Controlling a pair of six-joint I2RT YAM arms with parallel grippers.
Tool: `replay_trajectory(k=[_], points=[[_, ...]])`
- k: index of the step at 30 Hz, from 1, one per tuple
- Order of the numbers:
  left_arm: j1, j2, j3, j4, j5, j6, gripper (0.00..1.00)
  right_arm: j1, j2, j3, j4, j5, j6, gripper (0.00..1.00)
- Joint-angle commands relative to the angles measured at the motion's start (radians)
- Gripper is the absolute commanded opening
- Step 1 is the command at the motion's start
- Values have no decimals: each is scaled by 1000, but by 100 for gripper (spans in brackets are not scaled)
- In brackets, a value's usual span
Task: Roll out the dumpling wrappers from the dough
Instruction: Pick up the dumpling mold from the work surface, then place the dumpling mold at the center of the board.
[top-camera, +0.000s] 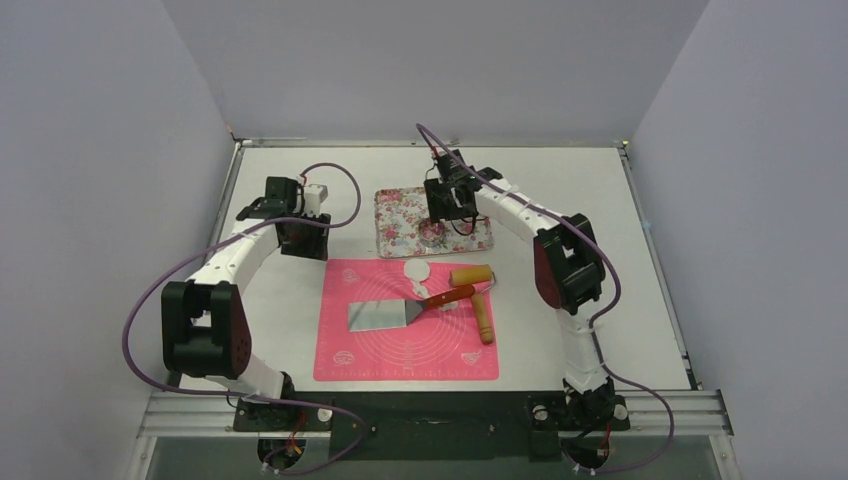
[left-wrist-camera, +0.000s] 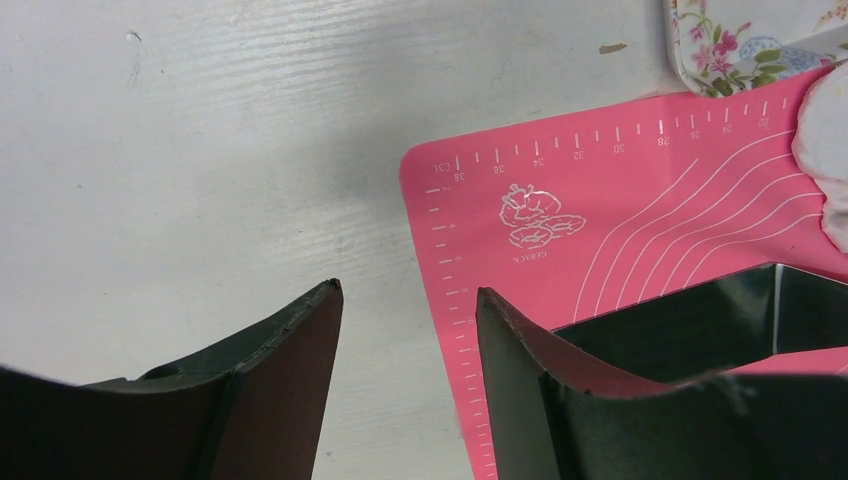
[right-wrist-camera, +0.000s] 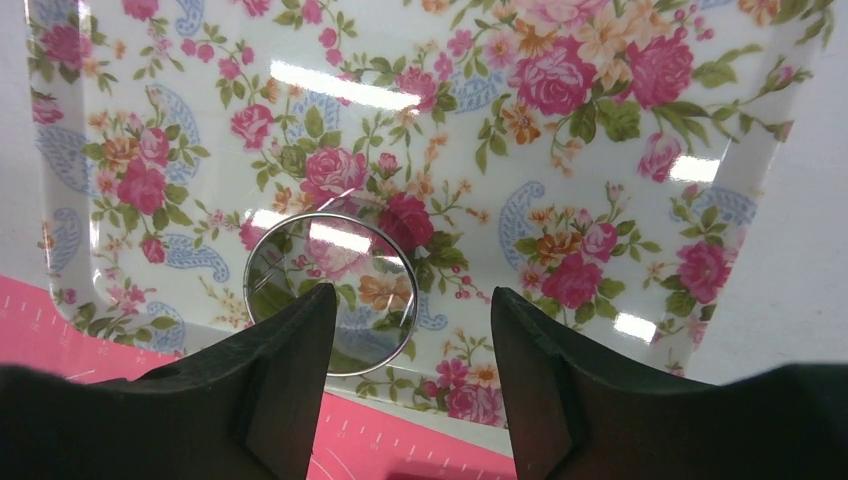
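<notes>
Dumpling wrapper (top-camera: 417, 271) lies on mat (top-camera: 400, 355), before the tray (top-camera: 393, 216).

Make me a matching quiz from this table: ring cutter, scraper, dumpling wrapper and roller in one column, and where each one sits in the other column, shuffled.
1 ring cutter
2 scraper
3 dumpling wrapper
4 roller

A middle of the pink mat
B right side of the mat
C on the floral tray
D near the mat's far edge

Pairs: 1-C, 2-A, 3-D, 4-B
</notes>
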Motion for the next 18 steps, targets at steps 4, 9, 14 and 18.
replay_trajectory(k=[4, 9, 14, 18], points=[[9, -8, 20, 27, 8, 9, 50, -2, 47, 52, 25, -12, 56, 54], [12, -9, 21, 22, 2, 12, 50, 2, 83, 45, 21, -34, 48, 47], [15, -9, 14, 25, 1, 12, 51, 21, 75, 38, 7, -20, 2, 41], [15, -11, 11, 31, 3, 11, 51, 22, 77, 46, -4, 11, -10, 3]])
